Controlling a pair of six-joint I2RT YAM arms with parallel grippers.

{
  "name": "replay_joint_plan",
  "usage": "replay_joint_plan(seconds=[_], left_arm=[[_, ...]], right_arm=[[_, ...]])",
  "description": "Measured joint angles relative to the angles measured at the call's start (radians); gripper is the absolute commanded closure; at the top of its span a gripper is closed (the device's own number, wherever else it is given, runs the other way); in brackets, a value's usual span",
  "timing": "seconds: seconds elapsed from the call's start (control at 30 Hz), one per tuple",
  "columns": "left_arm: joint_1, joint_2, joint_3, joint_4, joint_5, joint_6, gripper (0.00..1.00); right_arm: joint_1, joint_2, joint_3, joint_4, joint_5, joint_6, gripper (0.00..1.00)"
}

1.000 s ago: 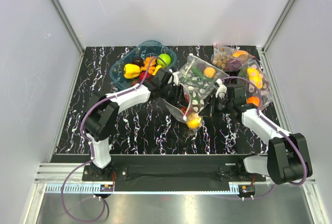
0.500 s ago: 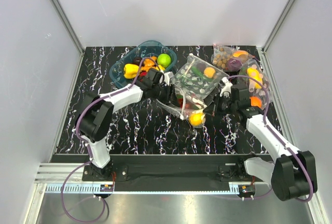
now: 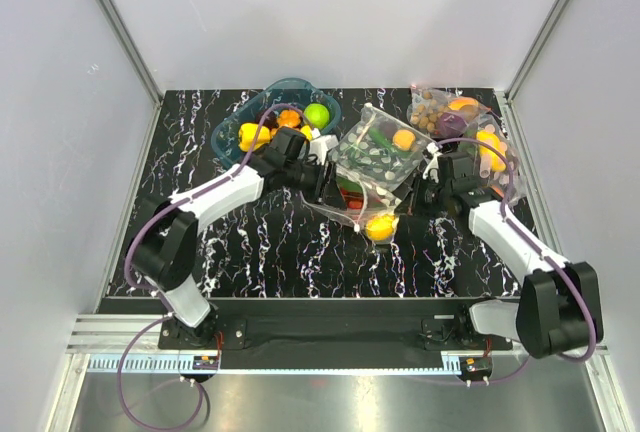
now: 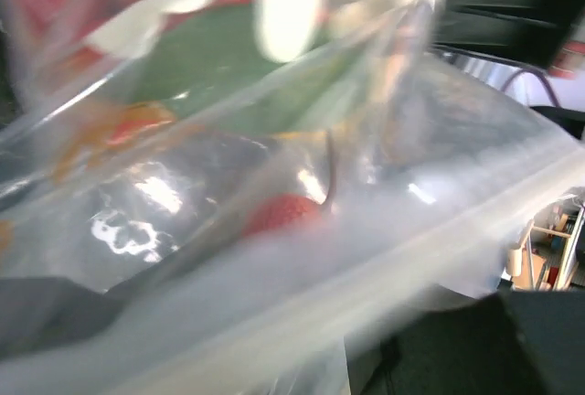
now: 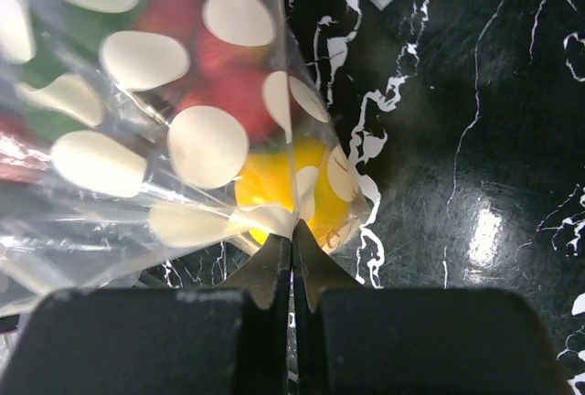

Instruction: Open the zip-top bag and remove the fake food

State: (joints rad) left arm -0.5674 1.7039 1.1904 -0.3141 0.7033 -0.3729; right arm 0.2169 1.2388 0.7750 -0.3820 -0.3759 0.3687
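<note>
Seen from above, the zip-top bag [image 3: 350,202] hangs stretched between both arms, just right of the teal tub [image 3: 222,147] and slightly nearer the arm bases. The right gripper [image 5: 292,249] is pinched fully together on a thin fold of dotted film, touching the bulge of a yellow-orange fruit [image 3: 380,227]. The left gripper [image 3: 322,177], on the bag's tub-side edge, appears part open, not clamped on film, though its own view is mostly blurred plastic. The fake food left inside is that fruit, some red pieces and something green. Whether the zip is parted cannot be told.

The main risk is the right gripper's hold. It has loose film beside the fruit rather than a stiff lip, so a hard pull may slip off or merely stretch the plastic. If the mouth opens facing down, the fruit could roll away from the tub across the surface [image 3: 250,252]. A second dotted bag [image 3: 385,152], right of the tub and level with it, touches the held bag and could be dragged along.

There is open room from the tub toward the arm bases, where only the arms cross the dark marbled surface. Behind the tub the far edge and wall are close. Further right, past the second bag, more bags crowd the corner.
</note>
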Motion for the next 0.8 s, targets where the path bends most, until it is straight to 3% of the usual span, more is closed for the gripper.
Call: replay_joint_plan(seconds=[0.17,0.5,0.8], left_arm=[[-0.005,-0.073,-0.008,0.012,0.041,-0.018,1.0],[-0.006,-0.079,0.001,0.06,0.067,-0.091,1.0],[-0.062,-0.012,0.156,0.061,0.066,-0.11,1.0]], right_arm=[[0.001,0.052,0.022,-0.006,-0.01,0.006,1.0],[0.0,0.076,0.041,-0.009,-0.01,0.006,1.0],[-0.007,0.111,0.041,-0.019,-0.002,0.005,1.0]])
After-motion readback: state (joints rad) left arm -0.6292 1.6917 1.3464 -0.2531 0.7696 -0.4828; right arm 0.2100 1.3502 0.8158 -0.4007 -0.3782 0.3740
